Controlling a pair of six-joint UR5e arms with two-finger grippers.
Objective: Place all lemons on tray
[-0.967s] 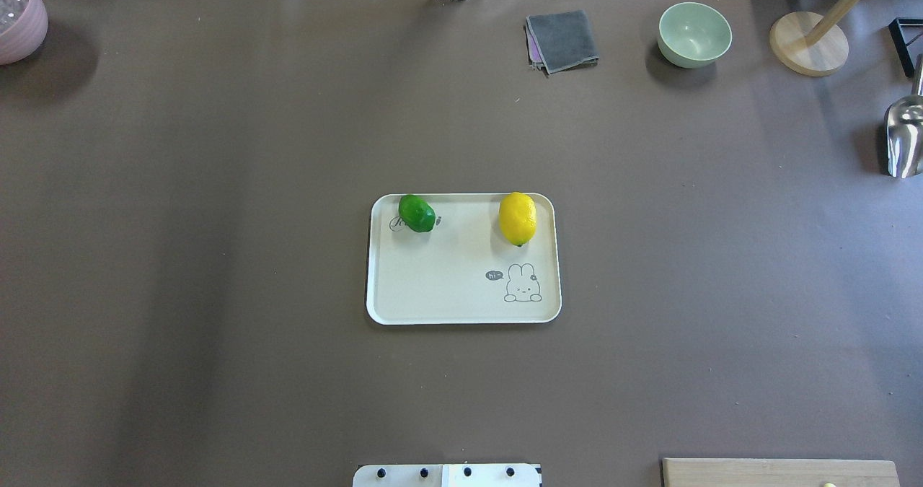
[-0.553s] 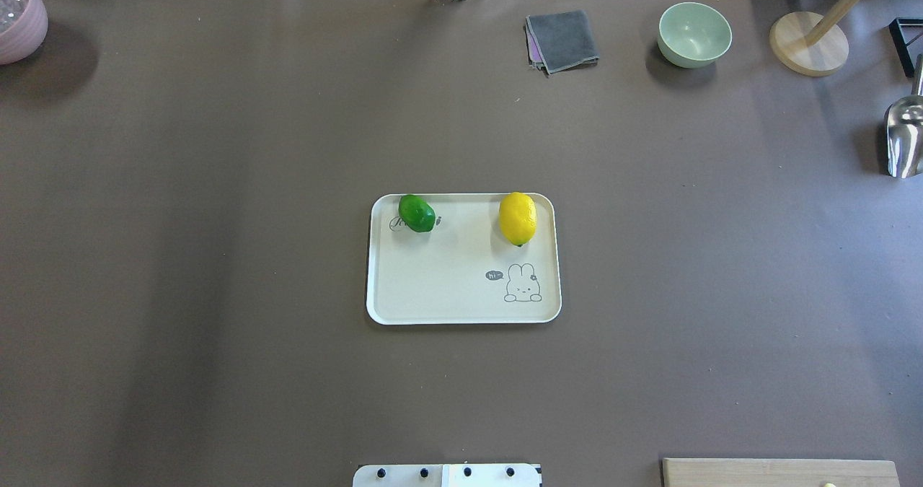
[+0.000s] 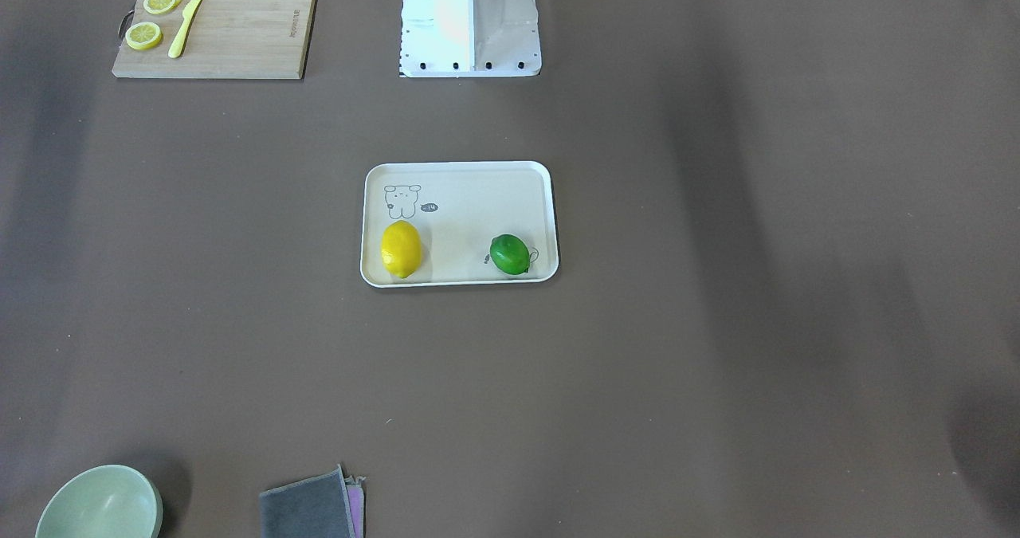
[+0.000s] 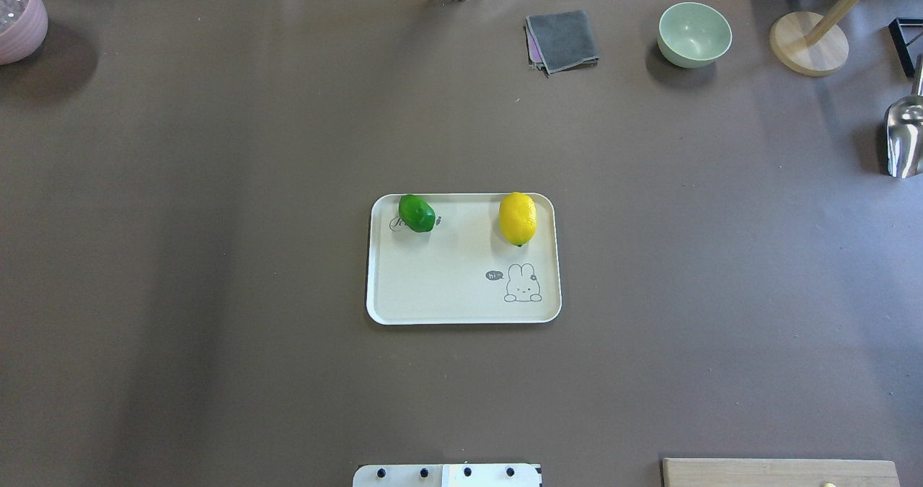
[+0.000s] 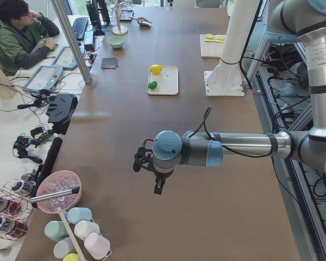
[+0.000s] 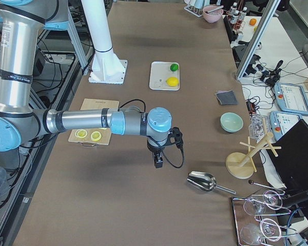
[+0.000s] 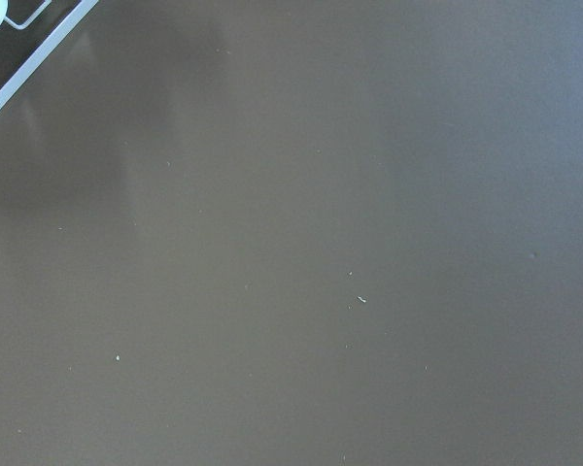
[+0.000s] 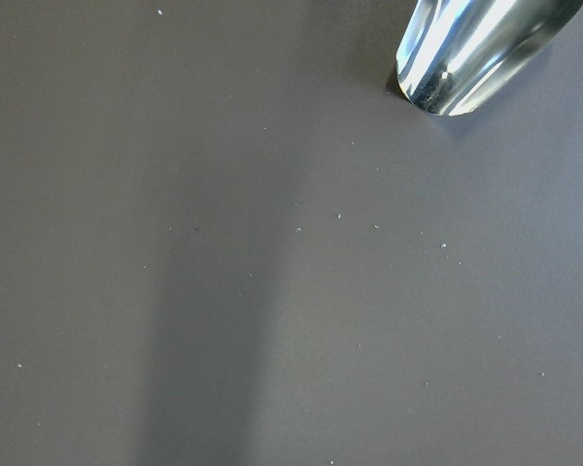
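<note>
The cream tray point(image 4: 433, 292) with the rabbit drawing lies mid-table. The yellow lemon point(image 4: 518, 218) lies on its far right part and the green lemon point(image 4: 417, 213) on its far left corner; both also show in the front view, yellow point(image 3: 401, 249) and green point(image 3: 510, 254). My left gripper point(image 5: 158, 187) shows only in the exterior left view, hanging over bare table far from the tray. My right gripper point(image 6: 158, 161) shows only in the exterior right view, near the metal scoop. I cannot tell whether either is open or shut.
A wooden cutting board point(image 3: 239, 36) with lemon slices and a yellow knife lies near the robot base point(image 3: 470, 20). A green bowl point(image 4: 694, 34), grey cloth point(image 4: 562, 40), wooden stand point(image 4: 807, 43), metal scoop point(image 4: 905, 137) and pink bowl point(image 4: 18, 18) line the table's far edge.
</note>
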